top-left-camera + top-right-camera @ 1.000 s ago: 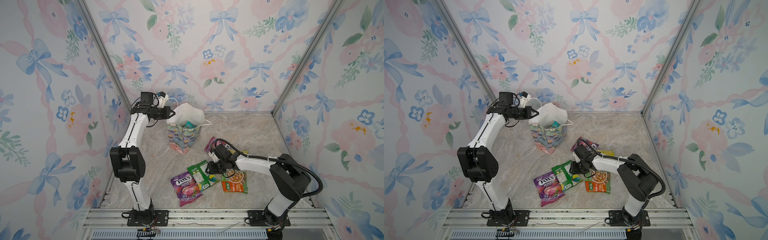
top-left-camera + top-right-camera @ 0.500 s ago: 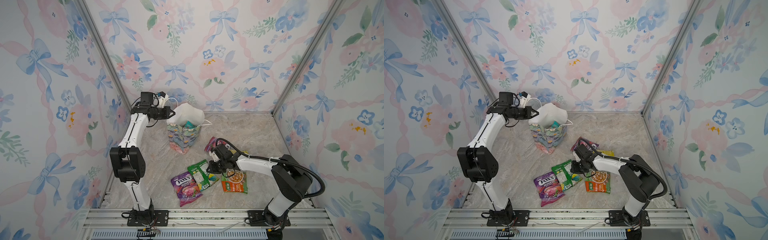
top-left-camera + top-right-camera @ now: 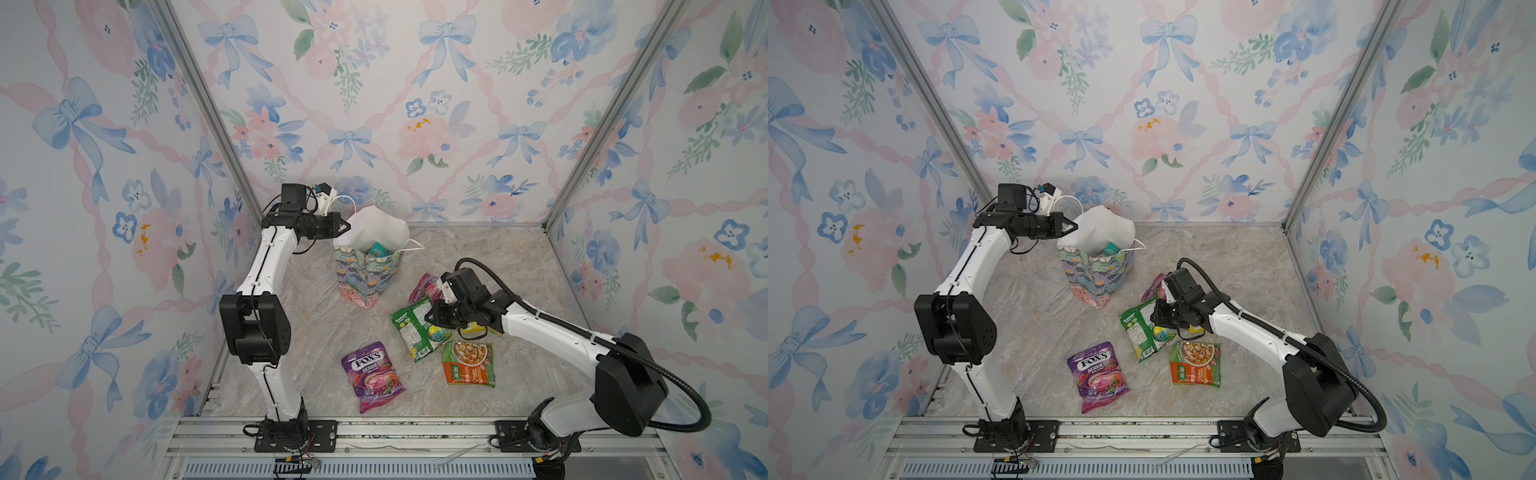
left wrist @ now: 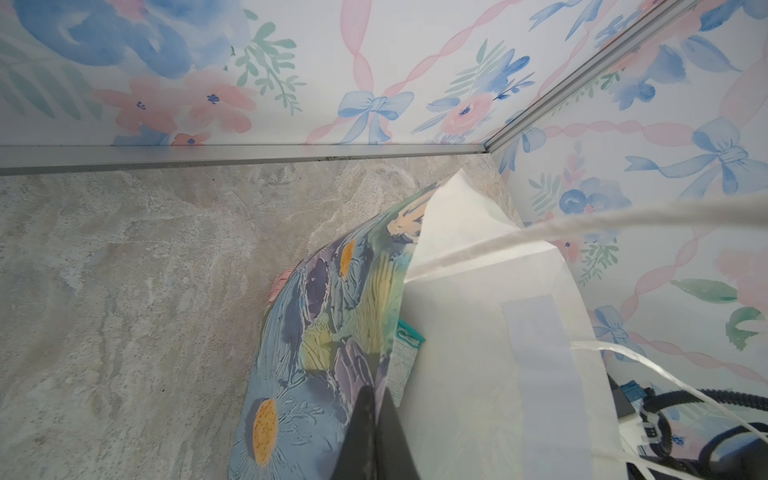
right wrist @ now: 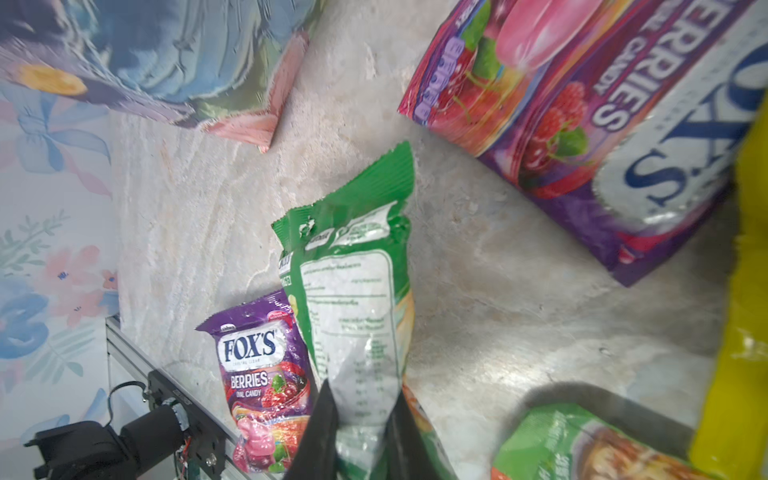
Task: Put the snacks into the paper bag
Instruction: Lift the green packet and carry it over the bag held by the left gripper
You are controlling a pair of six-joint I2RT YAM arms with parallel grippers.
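Observation:
The floral paper bag (image 3: 368, 274) (image 3: 1096, 274) stands upright at the back, white inside. A teal packet (image 3: 378, 249) (image 4: 409, 336) pokes up within it. My left gripper (image 3: 347, 226) (image 4: 376, 390) is shut on the bag's rim, holding its mouth wide. My right gripper (image 3: 430, 318) (image 5: 361, 395) is shut on one end of a green pouch (image 3: 415, 332) (image 5: 353, 282). On the table lie a purple FOX'S packet (image 3: 372, 376) (image 5: 262, 374), an orange-green pouch (image 3: 469, 363), a yellow pouch (image 3: 473, 330) partly under my right arm, and another purple FOX'S packet (image 3: 424, 286) (image 5: 582, 104).
Floral walls with metal corner posts (image 3: 582, 137) close in the marble table (image 3: 478, 257) on three sides. A metal rail (image 3: 395, 432) carrying both arm bases runs along the front edge. The bag's white cord handle (image 3: 411, 247) hangs over its right side.
My right gripper's jaws have closed onto the green pouch, and the pouch has shifted a little toward the back. The left arm and the bag have not moved.

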